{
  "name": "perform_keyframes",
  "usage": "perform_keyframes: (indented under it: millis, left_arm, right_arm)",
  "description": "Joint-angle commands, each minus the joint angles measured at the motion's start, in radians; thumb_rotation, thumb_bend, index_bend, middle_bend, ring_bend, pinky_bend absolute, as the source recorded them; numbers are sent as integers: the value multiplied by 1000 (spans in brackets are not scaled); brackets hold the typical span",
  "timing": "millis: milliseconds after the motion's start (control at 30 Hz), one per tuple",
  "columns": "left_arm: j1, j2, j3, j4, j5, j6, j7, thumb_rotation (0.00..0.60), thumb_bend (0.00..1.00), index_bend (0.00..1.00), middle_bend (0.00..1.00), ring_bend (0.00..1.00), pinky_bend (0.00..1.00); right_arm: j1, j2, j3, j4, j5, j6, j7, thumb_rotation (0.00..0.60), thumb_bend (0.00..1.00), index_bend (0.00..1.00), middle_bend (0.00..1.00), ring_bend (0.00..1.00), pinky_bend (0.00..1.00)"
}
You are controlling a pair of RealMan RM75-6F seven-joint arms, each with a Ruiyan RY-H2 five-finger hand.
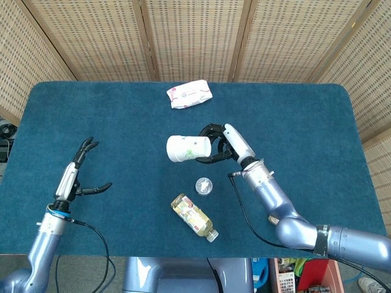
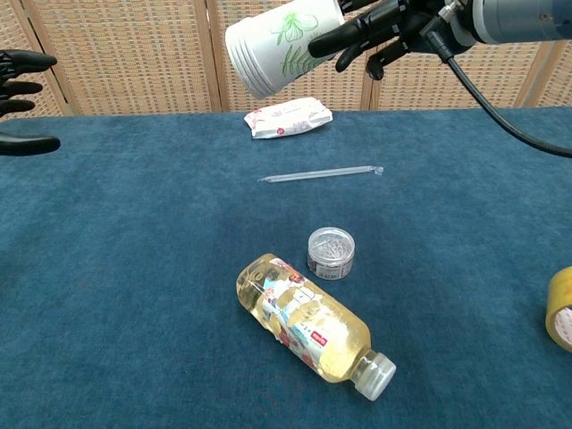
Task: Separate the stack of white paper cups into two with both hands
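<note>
My right hand (image 1: 221, 145) (image 2: 380, 25) grips the stack of white paper cups (image 1: 185, 149) (image 2: 279, 45), which has a green leaf print. The stack lies on its side in the air above the table's middle, its rims pointing toward my left side. My left hand (image 1: 78, 174) (image 2: 20, 89) is raised over the left part of the table, fingers spread and holding nothing. A wide gap separates it from the cups. In the chest view only its fingertips show at the left edge.
On the blue table (image 1: 110, 122) lie a bottle of yellow liquid (image 1: 193, 217) (image 2: 308, 323), a small round clear-lidded tin (image 1: 204, 185) (image 2: 331, 253), a wrapped straw (image 2: 320, 173), a white wipes pack (image 1: 189, 94) (image 2: 286, 118) and a yellow tape roll (image 2: 560, 307) at the right edge.
</note>
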Motion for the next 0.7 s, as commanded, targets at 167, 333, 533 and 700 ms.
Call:
perform_keyframes:
  millis: [167,333,533,700]
  left_arm:
    - [-84,-119,-58,80,0,-29,-189,600,179,237,0,0,0]
    - [-127,-166,-61,132,19,-60,-310,600,179,287,0,0,0]
    - [-177,-218,-58,192,36,-91,-402,600,179,340,0,0,0]
    - [-216,-224,-47,219,63,-126,-483,600,179,385,0,0,0]
  right_arm:
    - [4,9,4,-2,-6,-11,17,600,212,763,640,514,748]
    - [8,11,2,-3,-9,-15,24,600,212,763,640,514,748]
    - [11,13,-7,-2,-8,-17,27,600,212,763,640,514,748]
    - [12,11,-13,1,-8,-15,30,600,212,763,640,514,748]
